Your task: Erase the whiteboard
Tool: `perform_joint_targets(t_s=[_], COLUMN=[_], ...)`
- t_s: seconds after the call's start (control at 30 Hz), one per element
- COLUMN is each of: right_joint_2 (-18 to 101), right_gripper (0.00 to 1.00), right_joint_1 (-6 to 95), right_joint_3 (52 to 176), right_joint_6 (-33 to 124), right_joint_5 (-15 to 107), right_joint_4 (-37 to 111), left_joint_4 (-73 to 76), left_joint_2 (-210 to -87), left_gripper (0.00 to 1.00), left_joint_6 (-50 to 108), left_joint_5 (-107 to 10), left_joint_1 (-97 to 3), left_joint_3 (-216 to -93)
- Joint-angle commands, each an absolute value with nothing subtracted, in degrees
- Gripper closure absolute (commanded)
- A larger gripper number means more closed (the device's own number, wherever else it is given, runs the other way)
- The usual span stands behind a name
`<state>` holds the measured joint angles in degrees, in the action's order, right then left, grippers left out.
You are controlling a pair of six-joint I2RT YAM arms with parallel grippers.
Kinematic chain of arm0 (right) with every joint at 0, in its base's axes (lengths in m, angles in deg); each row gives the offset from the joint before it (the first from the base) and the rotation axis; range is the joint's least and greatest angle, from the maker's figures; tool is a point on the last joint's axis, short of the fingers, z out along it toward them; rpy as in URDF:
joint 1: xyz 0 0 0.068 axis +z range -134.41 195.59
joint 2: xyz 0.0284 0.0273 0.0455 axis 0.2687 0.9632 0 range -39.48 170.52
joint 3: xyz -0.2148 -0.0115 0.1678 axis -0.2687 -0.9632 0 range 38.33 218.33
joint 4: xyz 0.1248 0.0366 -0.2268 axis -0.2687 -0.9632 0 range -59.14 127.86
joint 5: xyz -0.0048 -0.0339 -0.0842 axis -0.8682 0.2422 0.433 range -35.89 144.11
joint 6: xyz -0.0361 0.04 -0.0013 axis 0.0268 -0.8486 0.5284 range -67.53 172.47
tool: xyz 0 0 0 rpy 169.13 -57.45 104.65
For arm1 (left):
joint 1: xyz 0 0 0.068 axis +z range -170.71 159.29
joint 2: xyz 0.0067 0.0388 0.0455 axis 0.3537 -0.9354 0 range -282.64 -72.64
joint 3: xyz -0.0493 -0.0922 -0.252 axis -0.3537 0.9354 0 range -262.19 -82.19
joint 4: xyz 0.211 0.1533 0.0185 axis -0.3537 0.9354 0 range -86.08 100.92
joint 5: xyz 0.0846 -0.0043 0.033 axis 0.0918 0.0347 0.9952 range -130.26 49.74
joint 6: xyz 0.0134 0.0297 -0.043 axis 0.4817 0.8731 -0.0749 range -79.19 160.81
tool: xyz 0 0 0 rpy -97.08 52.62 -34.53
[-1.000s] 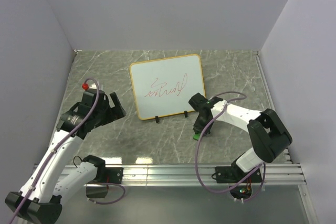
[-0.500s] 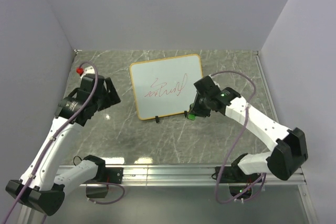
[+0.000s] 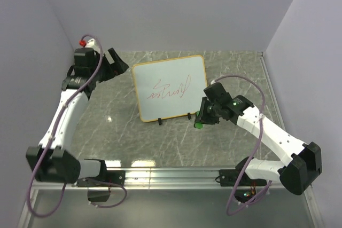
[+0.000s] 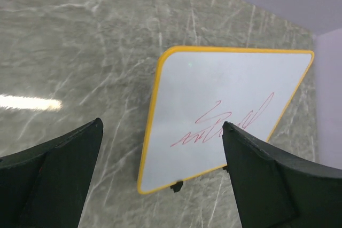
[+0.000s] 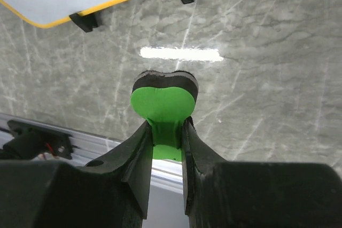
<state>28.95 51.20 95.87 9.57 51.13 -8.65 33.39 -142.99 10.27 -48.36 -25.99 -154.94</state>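
Observation:
The whiteboard (image 3: 170, 86) lies flat on the marble table, white with an orange rim, two small black feet at its near edge and a red scribble in the middle. It also shows in the left wrist view (image 4: 224, 110). My right gripper (image 3: 200, 119) is shut on the green eraser (image 5: 163, 108) and holds it just off the board's near right corner, beside the right foot. My left gripper (image 3: 118, 62) is open and empty, raised near the board's far left corner.
Grey walls close in the table on the left, back and right. A metal rail (image 3: 176, 174) runs along the near edge by the arm bases. The right arm's cable loops above the table right of the board.
My left gripper has swung from the table's left middle up to the board's far left corner. My right gripper, holding the eraser, lifted toward the board and now sits by its near right corner.

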Motion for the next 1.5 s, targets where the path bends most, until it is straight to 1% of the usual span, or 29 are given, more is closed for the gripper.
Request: perform_joint_targets(t_s=[0.0, 0.07, 0.1, 0.2, 0.33, 0.43, 0.53, 0.57, 0.6, 0.63, 0.73, 0.77, 0.83, 0.87, 0.9, 1.1, 1.13, 1.2, 1.23, 1.33, 1.37, 1.47], right_joint_2=[27.8, 30.0, 30.4, 31.7, 35.6, 37.3, 39.1, 39.6, 40.8, 41.6, 45.6, 46.9, 51.4, 53.0, 56.3, 69.1, 70.5, 74.6, 75.8, 80.9, 82.1, 85.8], right_gripper=[1.0, 1.0, 1.0, 1.0, 1.0, 1.0, 1.0, 1.0, 1.0, 1.0, 1.0, 1.0, 1.0, 1.0, 1.0, 1.0, 1.0, 1.0, 1.0, 1.0, 1.0, 1.0], right_joint_1=[50.2, 49.3, 49.1, 47.8, 47.6, 47.6, 47.6, 47.6, 47.6, 47.6, 47.7, 47.7, 47.9, 48.4, 48.5, 50.7, 51.2, 52.9, 53.6, 56.6, 57.2, 58.8], right_joint_3=[100.4, 104.0, 106.6, 109.6, 111.5, 111.8, 112.9, 113.2, 114.2, 114.8, 118.7, 120.2, 125.6, 127.7, 132.1, 147.9, 149.4, 153.9, 155.5, 161.6, 164.3, 166.9], right_joint_6=[13.3, 15.6, 16.5, 16.6, 14.8, 14.1, 14.0, 14.0, 14.0, 14.1, 14.6, 14.8, 15.8, 16.3, 17.2, 18.4, 18.3, 18.2, 18.2, 18.2, 18.2, 18.5], right_joint_5=[53.3, 55.2, 57.1, 56.7, 56.4, 56.7, 57.2, 56.3, 55.7, 55.0, 52.3, 51.7, 50.6, 50.4, 50.1, 49.1, 48.8, 48.9, 49.1, 49.4, 49.7, 49.9], right_joint_4=[-9.0, -12.6, -13.3, -13.7, -14.0, -14.0, -13.3, -12.9, -12.2, -10.3, -7.6, -7.2, -6.6, -6.6, -7.1, -9.6, -9.8, -10.3, -11.2, -13.2, -13.6, -15.0], left_joint_4=[21.8, 20.1, 16.8, 12.2, 4.3, 0.7, -2.8, -3.9, -4.2, -4.2, -3.4, -3.2, -3.2, -3.4, -3.5, -4.3, -4.3, -4.0, -3.9, -3.6, -3.6, -3.7], left_joint_2=[-150.1, -155.5, -156.8, -161.8, -166.7, -169.9, -172.0, -172.3, -172.4, -172.7, -173.2, -173.2, -173.0, -172.8, -172.7, -173.4, -173.5, -173.5, -173.5, -173.2, -173.2, -173.0], left_gripper=[0.02, 0.05, 0.05, 0.08, 0.09, 0.14, 0.21, 0.26, 0.28, 0.33, 0.41, 0.48, 0.57, 0.63, 0.66, 0.79, 0.84, 0.88, 0.93, 0.99, 1.0, 1.0], left_joint_6=[12.4, 14.0, 14.2, 14.4, 13.0, 11.8, 10.9, 10.8, 10.9, 11.5, 13.2, 13.6, 14.2, 14.4, 14.9, 15.4, 15.6, 16.3, 16.6, 17.2, 17.3, 17.3], left_joint_5=[-61.5, -64.4, -65.8, -69.9, -74.4, -79.1, -83.2, -84.0, -84.6, -85.9, -87.4, -87.7, -88.0, -88.2, -88.5, -89.0, -89.1, -88.6, -88.1, -87.3, -87.1, -86.8], left_joint_1=[-24.0, -23.8, -23.9, -23.8, -23.7, -23.7, -23.8, -23.8, -23.8, -23.7, -23.7, -23.6, -23.5, -23.4, -23.4, -23.3, -23.3, -23.3, -23.3, -23.4, -23.3, -23.3], left_joint_3=[-155.3, -156.8, -156.8, -156.1, -155.9, -155.8, -155.1, -154.6, -154.3, -154.2, -153.8, -153.4, -152.8, -152.0, -151.6, -150.9, -150.9, -151.1, -151.1, -150.8, -150.7, -150.0])
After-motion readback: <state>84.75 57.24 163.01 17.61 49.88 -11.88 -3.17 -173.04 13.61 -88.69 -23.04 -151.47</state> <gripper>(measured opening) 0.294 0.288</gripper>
